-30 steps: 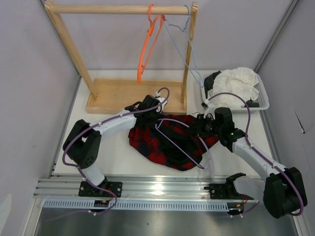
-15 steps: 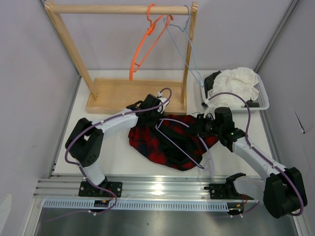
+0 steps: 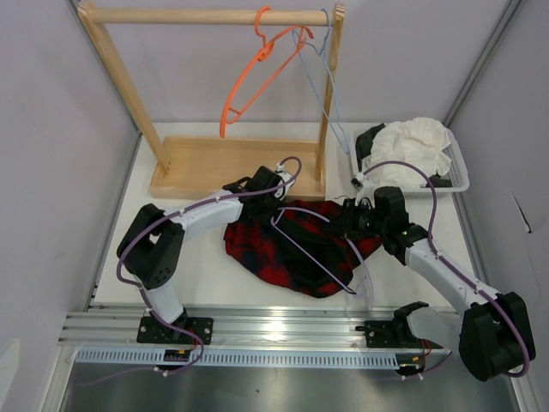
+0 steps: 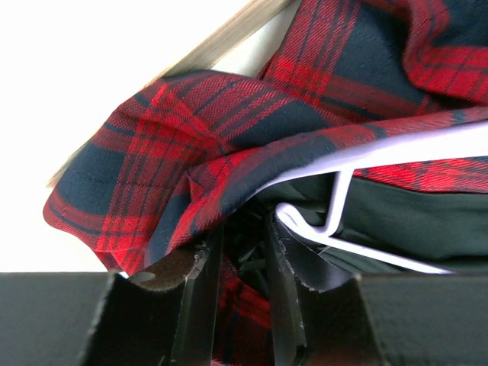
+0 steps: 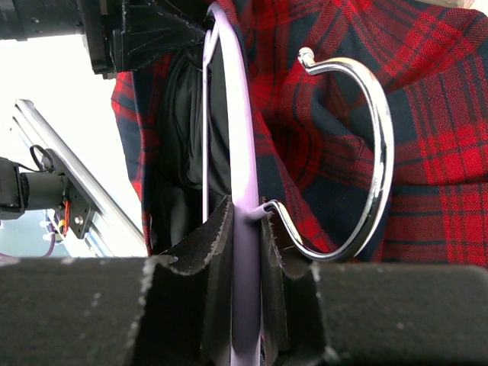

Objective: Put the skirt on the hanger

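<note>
Judging job roughly midway. Seeing skirt (image 3: 287, 249) bunched on table (image 3: 189, 257), hanger (image 3: 313, 256) lying across it, one end tucked under a plaid fold. Pinching that fold with left gripper (image 4: 240, 245), nearly closed; clamping hanger's neck with right gripper (image 5: 244, 223). Left: spreading waistband over both shoulders.

The left white-shelled arm (image 3: 202, 209) and the right white-shelled arm (image 3: 442, 270) are built of smooth white links joined by bulky, rounded black joint housings. A thin purple cable (image 3: 127, 249) loops along each arm. Black base plates (image 3: 171, 330) sit at the table's near edge. A tiny green light (image 3: 401, 230) glows on the right arm's black wrist. The left gripper (image 4: 242, 229) has matte black fingers (image 4: 194, 305) with rough, chipped edges and a small round hole. The right gripper (image 5: 244, 210) has black fingers (image 5: 191, 274) that are speckled and ragged too.
</note>
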### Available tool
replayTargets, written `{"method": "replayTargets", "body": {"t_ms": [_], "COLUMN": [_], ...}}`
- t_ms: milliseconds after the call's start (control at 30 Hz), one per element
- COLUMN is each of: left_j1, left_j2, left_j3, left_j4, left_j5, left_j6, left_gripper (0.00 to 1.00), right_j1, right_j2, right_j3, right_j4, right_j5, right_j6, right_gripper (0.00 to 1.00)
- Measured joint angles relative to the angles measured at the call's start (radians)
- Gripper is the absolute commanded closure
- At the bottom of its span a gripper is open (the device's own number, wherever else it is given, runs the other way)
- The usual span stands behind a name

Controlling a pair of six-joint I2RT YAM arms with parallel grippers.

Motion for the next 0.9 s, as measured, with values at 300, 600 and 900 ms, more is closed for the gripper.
{"method": "replayTargets", "body": {"t_ms": [300, 600, 900], "left_j1": [0.000, 0.000, 0.000], "left_j2": [0.002, 0.011, 0.011], "left_j3": [0.000, 0.000, 0.000], "left_j4": [-0.006, -0.007, -0.006], "left_j5": [-0.010, -0.007, 0.003], "left_j6": [0.006, 0.005, 0.004], "left_gripper": [0.75, 1.00, 1.00], "right_j1": [0.000, 0.000, 0.000], "right_j2": [0.002, 0.011, 0.031], "right_j3": [0.000, 0.005, 0.018], "right_j4": [0.000, 0.000, -0.004], "right_j5": [-0.007, -0.008, -0.019], "right_j6": [0.000, 0.000, -0.005], "right_gripper": [1.00, 1.00, 1.00]}}
